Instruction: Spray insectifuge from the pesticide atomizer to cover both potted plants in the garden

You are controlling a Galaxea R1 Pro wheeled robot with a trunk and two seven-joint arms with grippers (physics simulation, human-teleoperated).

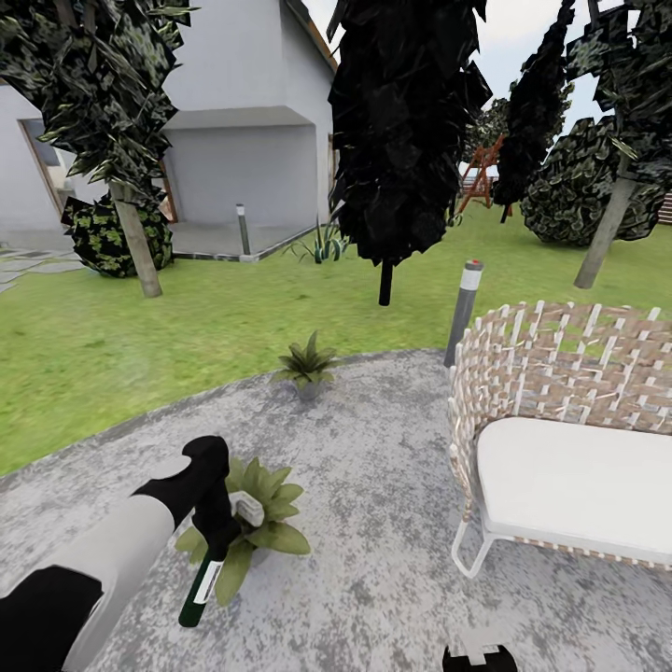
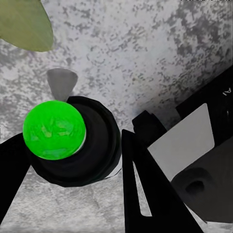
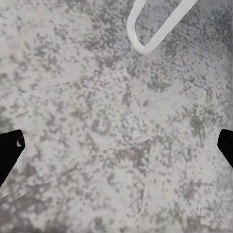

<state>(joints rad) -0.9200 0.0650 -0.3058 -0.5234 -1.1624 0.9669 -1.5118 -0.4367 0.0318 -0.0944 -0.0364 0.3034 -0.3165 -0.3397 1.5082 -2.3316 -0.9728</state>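
Nearest us, our left arm reaches out over the round mottled grey paved patio point(image 1: 373, 448), its left gripper point(image 1: 217, 523) clamped on the slim dark green-black pesticide atomizer point(image 1: 202, 583), whose bright green top sits beside the closer plant. Our right gripper point(image 3: 116, 141) hangs above bare paving with its fingertips wide apart, holding nothing. We judge the pick-up done and the spraying step in hand: the next move calls for aiming the nozzle at the near rosette and covering it, then carrying the bottle to the far one. We count one woven wicker sofa point(image 1: 560, 411), two grey bollard lamps point(image 1: 464, 308), two low green-leaved potted plants point(image 1: 266, 523) point(image 1: 306, 364) and one atomizer.
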